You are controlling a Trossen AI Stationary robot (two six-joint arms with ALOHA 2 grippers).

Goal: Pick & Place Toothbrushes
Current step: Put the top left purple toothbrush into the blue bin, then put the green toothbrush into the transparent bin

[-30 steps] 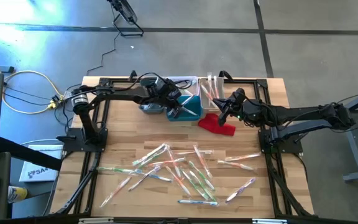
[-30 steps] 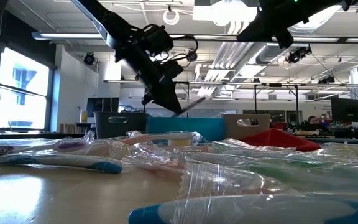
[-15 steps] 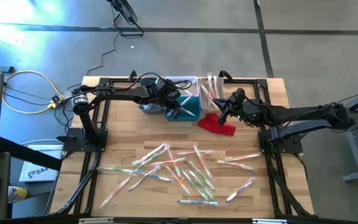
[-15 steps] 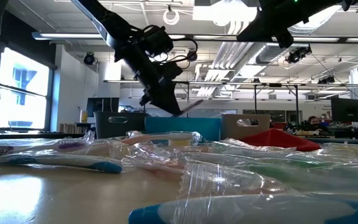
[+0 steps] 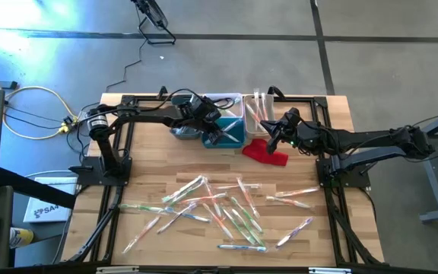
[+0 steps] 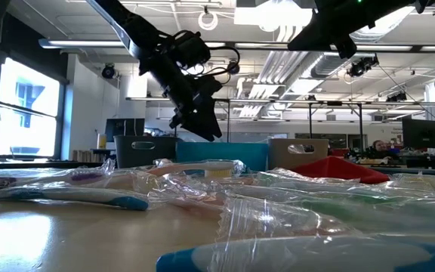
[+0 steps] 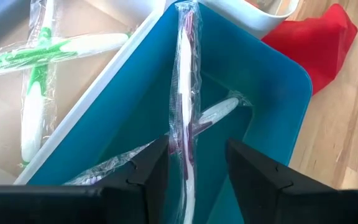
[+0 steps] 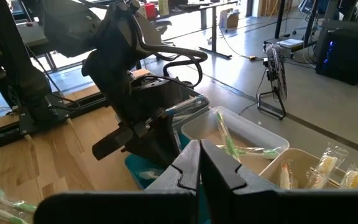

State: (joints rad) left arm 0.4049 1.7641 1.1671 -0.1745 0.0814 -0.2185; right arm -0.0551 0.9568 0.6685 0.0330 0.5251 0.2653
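Note:
Several wrapped toothbrushes (image 5: 219, 213) lie scattered on the near half of the table. My left gripper (image 7: 197, 162) hangs open over the teal bin (image 7: 272, 81) at the table's far edge. Between its fingers a wrapped toothbrush with a white and purple handle (image 7: 184, 93) stands slanted in the bin, its far end leaning on the bin's rim. Another wrapped toothbrush (image 7: 219, 111) lies lower in the bin. My right gripper (image 8: 199, 155) is shut and holds nothing, hovering above the red cloth (image 5: 266, 151) to the right of the bins. My left gripper stands with one open finger on either side of the white and purple toothbrush in the teal bin. The wrapper's edge (image 7: 174, 140) runs close along one finger; whether it touches that finger I cannot tell.
A grey bin (image 5: 182, 131) stands left of the teal one. Behind them are a white bin (image 7: 42, 56) with green toothbrushes and a clear bin (image 5: 258, 106) with more brushes. Black frame rails run along the table's left and right sides.
My left gripper has opened while staying over the teal bin. The toothbrush that stuck out from its shut fingers has dropped down into the bin and no longer shows above the rim in the low view.

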